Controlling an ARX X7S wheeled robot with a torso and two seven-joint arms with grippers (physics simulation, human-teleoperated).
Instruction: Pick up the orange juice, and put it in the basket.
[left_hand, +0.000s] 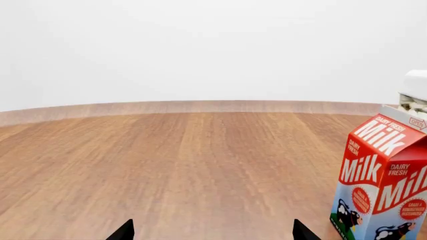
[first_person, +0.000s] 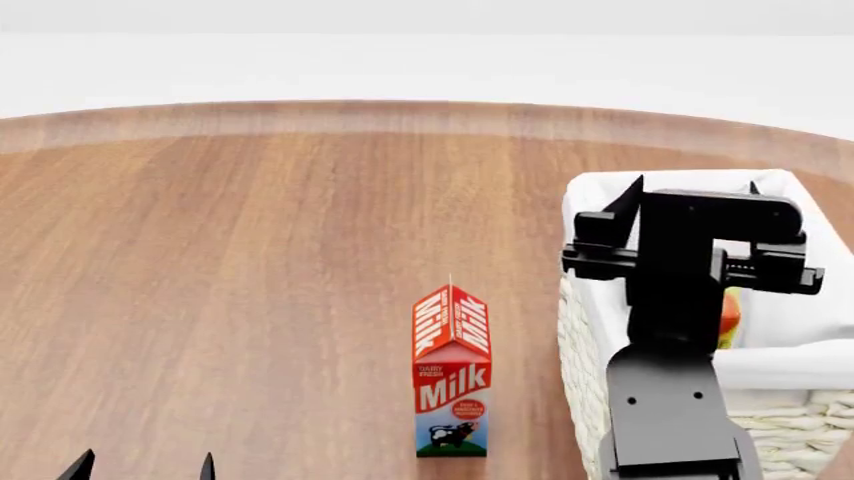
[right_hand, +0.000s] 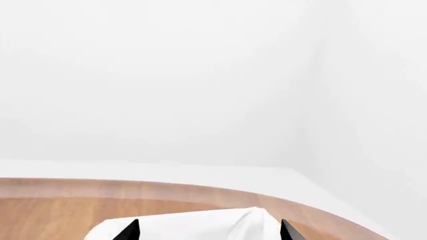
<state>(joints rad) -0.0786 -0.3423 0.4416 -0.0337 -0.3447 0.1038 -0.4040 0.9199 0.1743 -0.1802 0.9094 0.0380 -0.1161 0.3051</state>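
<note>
The cream wicker basket (first_person: 577, 330) with a white cloth lining stands at the right of the wooden table. Only a thin orange and yellow strip of the orange juice (first_person: 729, 316) shows inside it, mostly hidden behind my right arm. My right gripper (first_person: 690, 188) hangs open over the basket, with nothing between its fingers. The right wrist view shows the basket's cloth rim (right_hand: 200, 225) below that gripper (right_hand: 208, 233). At the near left my left gripper (first_person: 143, 467) is low and open, holding nothing. It appears again in its own wrist view (left_hand: 210, 233), over bare wood.
A red and white Milk carton (first_person: 451, 375) stands upright just left of the basket; the left wrist view shows this carton (left_hand: 383, 185) beside a basket corner (left_hand: 415, 92). The table's curved far edge (first_person: 400, 108) meets a white wall.
</note>
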